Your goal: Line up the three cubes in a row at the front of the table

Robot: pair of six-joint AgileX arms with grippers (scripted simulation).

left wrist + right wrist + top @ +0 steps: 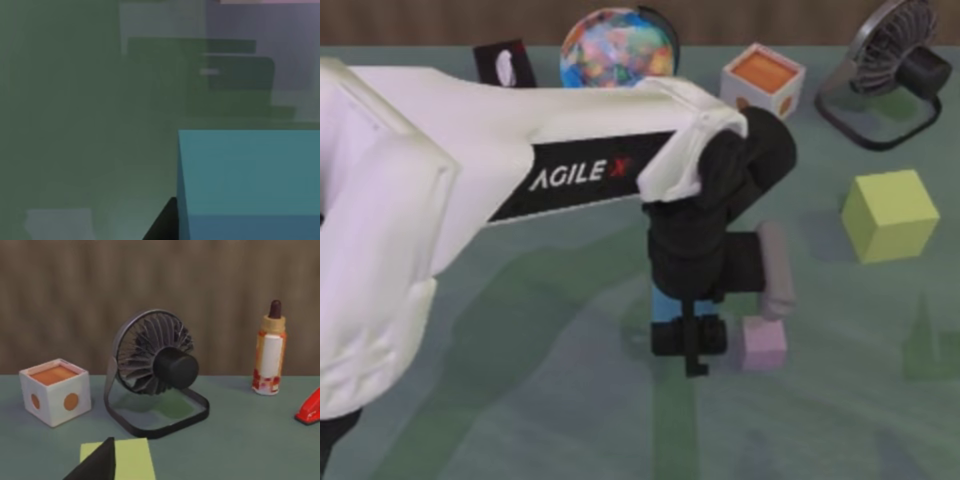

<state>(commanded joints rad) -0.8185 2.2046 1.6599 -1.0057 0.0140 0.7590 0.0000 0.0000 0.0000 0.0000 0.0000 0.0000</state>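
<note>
Left arm is stretched across the bench (520, 420) from the left, its left end effector (690, 345) pointed down near centre, slightly toward 6 o'clock. Light-blue cube (668, 303) is seen under the wrist, mostly hidden in the top view; in the left wrist view it fills the near field beside a dark finger (162, 225). Whether the fingers are pressed on the cube or spread cannot be told.

Pale pink cube (763, 343) is sitting on the bench just beside the left end effector, at its 3 o'clock, apart from the blue one as far as can be judged.

Yellow-green cube (890, 214) is placed well apart at about 2 o'clock from the pink cube, toward the right side.

Along the 12 o'clock edge, left to right: black tissue box (505, 64), multicoloured globe (617, 50), white box with orange top (762, 78), black desk fan (890, 70).

Right end effector is not shown in the top view; only one dark fingertip (97, 465) is caught in the right wrist view, over the yellow-green cube, so its state cannot be told. A bottle (270, 352) and a red stapler (310, 407) are also shown there.
</note>
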